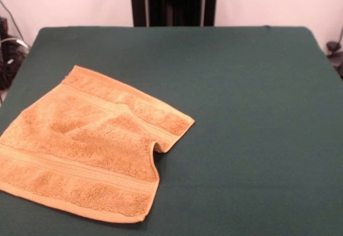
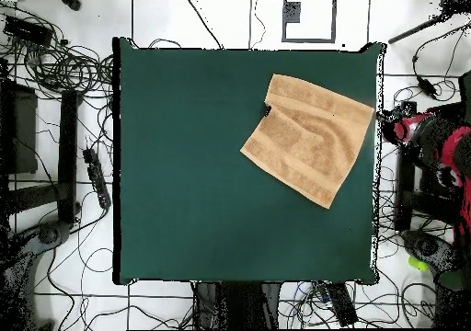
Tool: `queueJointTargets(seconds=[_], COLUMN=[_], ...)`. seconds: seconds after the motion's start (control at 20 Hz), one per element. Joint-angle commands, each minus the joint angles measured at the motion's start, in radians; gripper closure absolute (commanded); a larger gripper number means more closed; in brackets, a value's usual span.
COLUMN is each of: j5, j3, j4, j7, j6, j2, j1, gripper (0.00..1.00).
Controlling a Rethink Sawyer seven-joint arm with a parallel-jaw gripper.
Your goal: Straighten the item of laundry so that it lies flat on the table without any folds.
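The small square orange-tan terry towel lies near one corner of the dark green felt-covered worktop, one edge at the worktop's side. It looks light, limp and soft, apt to drag on the felt. The edge toward the worktop's middle is buckled up; that raised hem seems the likeliest hold. The arm's fingers can't be made out, their state unknown.
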Motion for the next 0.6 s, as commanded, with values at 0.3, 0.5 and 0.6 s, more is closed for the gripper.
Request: queueJointTargets(seconds=[0.3,0.5,0.6], j5=[0.025,0.011,0.015], j3=[-0.122,-0.256,-0.359], j4=[0.216,0.195,0.162], j7=[0.462,0.488,0.520], j6=[-0.349,-0.434,-0.424], j2=[-0.126,-0.142,-0.144], j1=[0.160,0.272,0.353], gripper=[0.00,0.00,0.00])
